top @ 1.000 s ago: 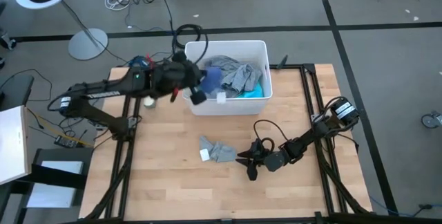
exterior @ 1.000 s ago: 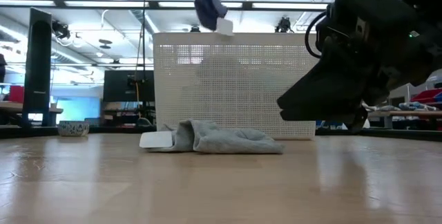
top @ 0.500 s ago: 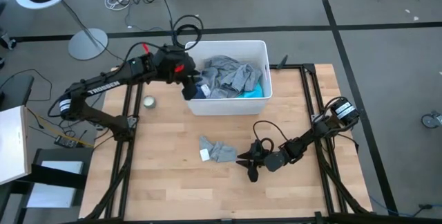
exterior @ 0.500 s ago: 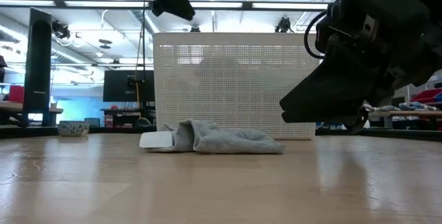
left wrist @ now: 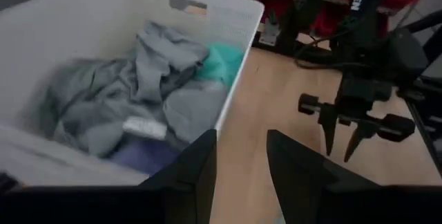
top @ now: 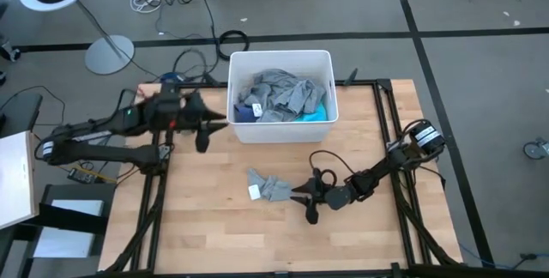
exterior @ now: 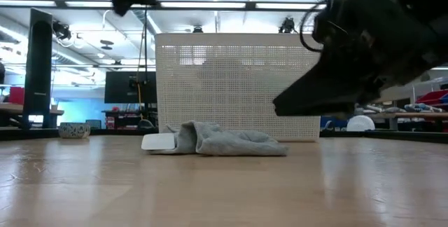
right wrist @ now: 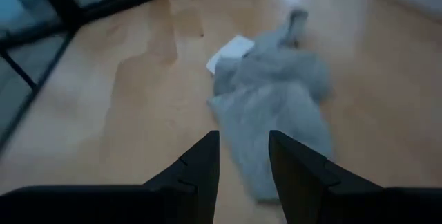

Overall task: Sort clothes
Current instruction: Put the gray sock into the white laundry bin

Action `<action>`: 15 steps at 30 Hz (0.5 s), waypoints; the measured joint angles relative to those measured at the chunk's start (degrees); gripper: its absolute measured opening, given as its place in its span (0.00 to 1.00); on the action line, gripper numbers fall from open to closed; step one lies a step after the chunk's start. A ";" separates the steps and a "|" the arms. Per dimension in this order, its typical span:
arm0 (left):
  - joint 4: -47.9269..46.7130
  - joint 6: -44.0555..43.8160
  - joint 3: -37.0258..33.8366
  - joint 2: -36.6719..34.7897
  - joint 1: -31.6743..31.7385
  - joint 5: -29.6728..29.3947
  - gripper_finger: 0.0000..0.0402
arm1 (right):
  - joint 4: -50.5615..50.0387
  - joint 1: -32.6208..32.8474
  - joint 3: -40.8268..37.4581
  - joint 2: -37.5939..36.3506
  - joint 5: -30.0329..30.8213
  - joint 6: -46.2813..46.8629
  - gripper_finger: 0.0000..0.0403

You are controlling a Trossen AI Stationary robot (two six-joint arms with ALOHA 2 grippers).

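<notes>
Most of your clothes [top: 283,96] already sit in the bin [top: 281,59]. One grey garment [top: 273,186] is left on the bench [top: 214,226] — just ahead of your right gripper [top: 302,201], fingers apart and empty. The left gripper [top: 206,128] — beside the bin — is spread, holding nothing.

Even, bright overhead lighting, ceiling strip lights [exterior: 231,5] glared in low view, wooden tabletop [exterior: 224,185] reflected sheen, both wrist views motion-blurred, shadows soft.
</notes>
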 joint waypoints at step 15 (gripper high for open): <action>12.77 -12.69 -24.59 -15.04 -17.35 -14.52 0.33 | 0.82 -12.14 14.80 16.45 -10.98 -18.57 0.31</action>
